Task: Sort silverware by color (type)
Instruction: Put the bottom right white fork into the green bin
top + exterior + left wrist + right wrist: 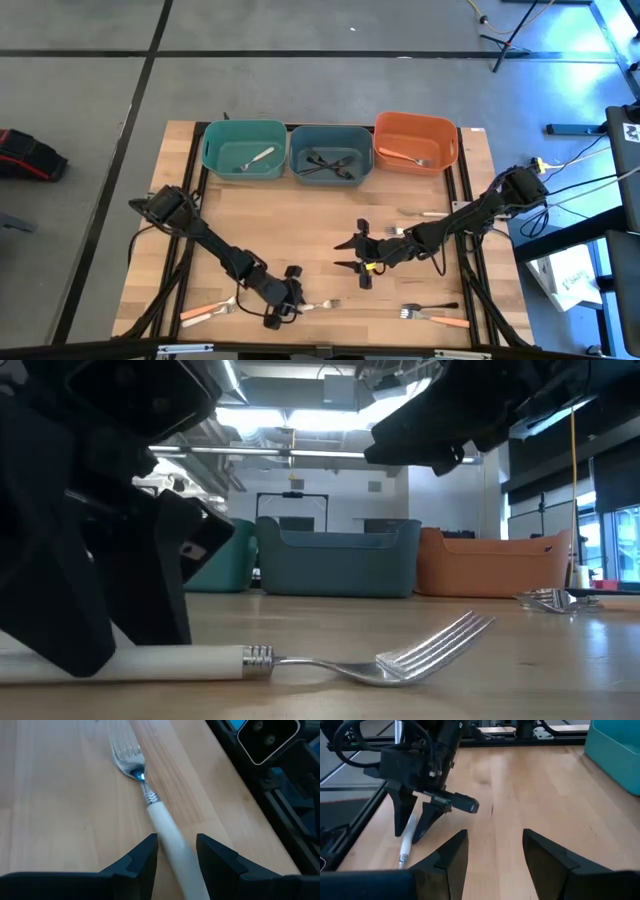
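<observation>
— See the left gripper's fingers (176,857)? They straddle the white-handled metal fork's (165,827) handle, flat on the wooden bench (60,820), not yet pinching.

— Close squarely mid-handle, I'd say, then lift level. The right gripper's fingers (495,857) hang wide, empty.

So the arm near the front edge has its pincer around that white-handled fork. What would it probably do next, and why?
Probably close and lift. The left pincer stands on the table with one finger on each side of the white-handled fork, which lies flat on the wood, and gaps show beside the handle. Once gripped, it likely belongs in the teal bin, which already holds a white fork. The right pincer waits open mid-table.
</observation>
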Available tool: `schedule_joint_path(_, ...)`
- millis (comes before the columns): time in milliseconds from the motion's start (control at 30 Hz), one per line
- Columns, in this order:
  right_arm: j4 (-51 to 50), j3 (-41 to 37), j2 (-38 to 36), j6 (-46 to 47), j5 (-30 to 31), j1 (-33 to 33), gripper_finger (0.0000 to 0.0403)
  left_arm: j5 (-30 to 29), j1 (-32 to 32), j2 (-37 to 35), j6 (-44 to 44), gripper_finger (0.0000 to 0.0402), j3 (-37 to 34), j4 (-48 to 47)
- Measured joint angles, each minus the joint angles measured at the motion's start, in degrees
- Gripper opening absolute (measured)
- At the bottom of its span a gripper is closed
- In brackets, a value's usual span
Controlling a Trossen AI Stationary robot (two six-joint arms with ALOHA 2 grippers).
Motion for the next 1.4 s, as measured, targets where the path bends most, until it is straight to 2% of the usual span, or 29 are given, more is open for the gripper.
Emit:
schedule_joint_path(233, 0.07, 0.0, 0.0, 1.56, 0.02, 0.0, 0.0177, -1.08, 0.35, 1.43, 0.07, 0.0129, 0.34, -3.06)
schedule_joint_path(567, 1.14, 0.0, 0.0, 1.58, 0.59, 0.0, 0.0177, -5.11, 0.07, 1.25, -0.15, 0.0035, 0.3, -5.31)
schedule_joint_path(800, 1.14, 0.02, 0.0, 1.42, 0.63, 0.0, 0.0177, -8.74, 0.02, 0.28, 0.26, 0.0023, 0.04, -6.35)
schedule_joint_path(1100, 1.01, 0.02, 0.0, 1.39, 0.64, 0.0, 0.0177, -7.78, -0.13, -0.49, 0.48, 0.0033, -0.14, -6.85)
schedule_joint_path(1400, 1.01, 0.02, 0.0, 1.39, 0.63, 0.0, 0.0177, -6.58, -0.22, -0.38, 0.75, 0.0118, -0.16, -6.63)
